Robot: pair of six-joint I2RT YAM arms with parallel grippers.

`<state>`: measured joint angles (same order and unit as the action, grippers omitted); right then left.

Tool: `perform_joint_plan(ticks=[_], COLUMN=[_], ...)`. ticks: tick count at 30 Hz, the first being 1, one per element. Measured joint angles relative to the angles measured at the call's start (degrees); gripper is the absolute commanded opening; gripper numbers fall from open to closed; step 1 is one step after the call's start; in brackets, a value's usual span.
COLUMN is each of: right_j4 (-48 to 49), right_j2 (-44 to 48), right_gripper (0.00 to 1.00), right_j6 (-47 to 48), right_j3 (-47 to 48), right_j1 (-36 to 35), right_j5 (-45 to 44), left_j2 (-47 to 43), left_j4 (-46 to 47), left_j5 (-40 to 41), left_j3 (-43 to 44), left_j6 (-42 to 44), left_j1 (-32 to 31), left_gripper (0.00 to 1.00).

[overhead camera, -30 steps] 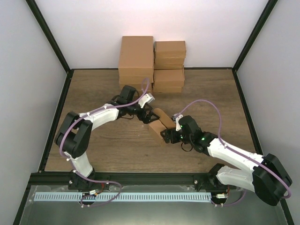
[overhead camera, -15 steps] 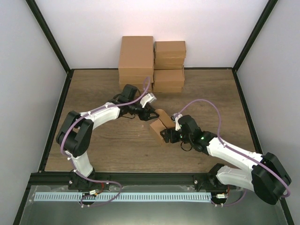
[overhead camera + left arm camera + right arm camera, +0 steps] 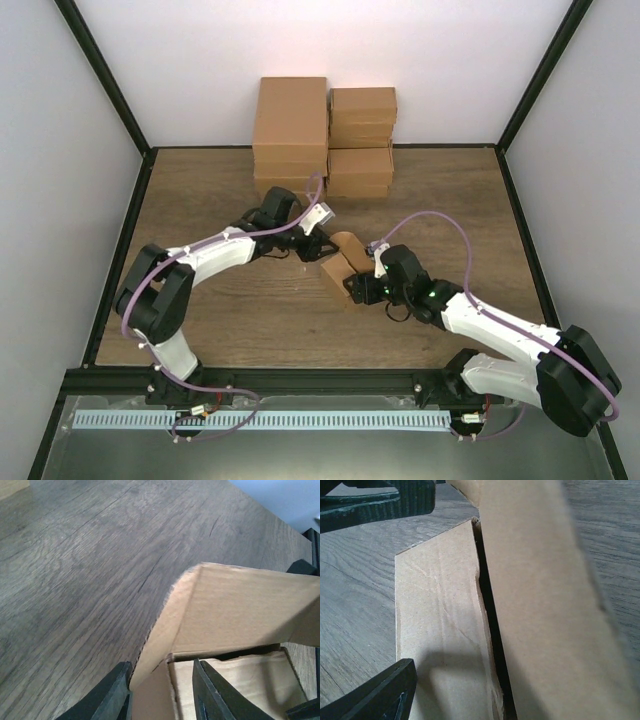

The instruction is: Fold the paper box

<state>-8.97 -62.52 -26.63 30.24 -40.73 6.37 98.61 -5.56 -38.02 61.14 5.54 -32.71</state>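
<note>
Wooden tabletop (image 3: pixel 200 200): left end effector (image 3: pixel 320 246) straddles a flap of the paper box (image 3: pixel 338 264), seemingly to crease it, while right end effector (image 3: pixel 354 290) steadies the near end. Neither is clamped

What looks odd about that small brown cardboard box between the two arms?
The small tan cardboard box is only half-folded. Its flap stands up bent, with a ragged edge at the crease. Nothing looks spilled.

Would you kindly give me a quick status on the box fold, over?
Left tool astride a paper box flap, not clamped. Right tool at its near end, not clamped. Box part-folded, between both. Stacked cartons at back, well apart.
</note>
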Motion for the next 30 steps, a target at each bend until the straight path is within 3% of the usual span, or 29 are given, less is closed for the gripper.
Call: perform_joint_plan(ticks=[8, 10, 18, 26, 30], right_j4=[0.0, 0.0, 0.0, -0.02, -0.07], right_j2=[0.0, 0.0, -0.04, -0.33, -0.52], right_gripper=[0.74, 0.74, 0.74, 0.74, 0.74], right_j6=[0.0, 0.0, 0.02, 0.02, 0.04], right_j3=[0.02, 0.02, 0.04, 0.26, 0.48], right_j1=[0.15, 0.15, 0.15, 0.15, 0.15], right_j5=[0.0, 0.02, 0.04, 0.52, 0.7], left_j2=[-1.11, -1.09, -0.07, 5.18, 7.19], left_j4=[0.44, 0.28, -0.35, -5.84, -8.17], left_j5=[1.97, 3.15, 5.07, -2.54, -4.5], left_j3=[0.09, 0.26, 4.35, 11.56, 12.46], left_j6=[-0.28, -0.72, 0.85, 6.05, 7.19], left_j1=[-1.75, -1.73, -1.68, -1.68, -1.68], left_gripper=[0.88, 0.93, 0.93, 0.84, 0.74])
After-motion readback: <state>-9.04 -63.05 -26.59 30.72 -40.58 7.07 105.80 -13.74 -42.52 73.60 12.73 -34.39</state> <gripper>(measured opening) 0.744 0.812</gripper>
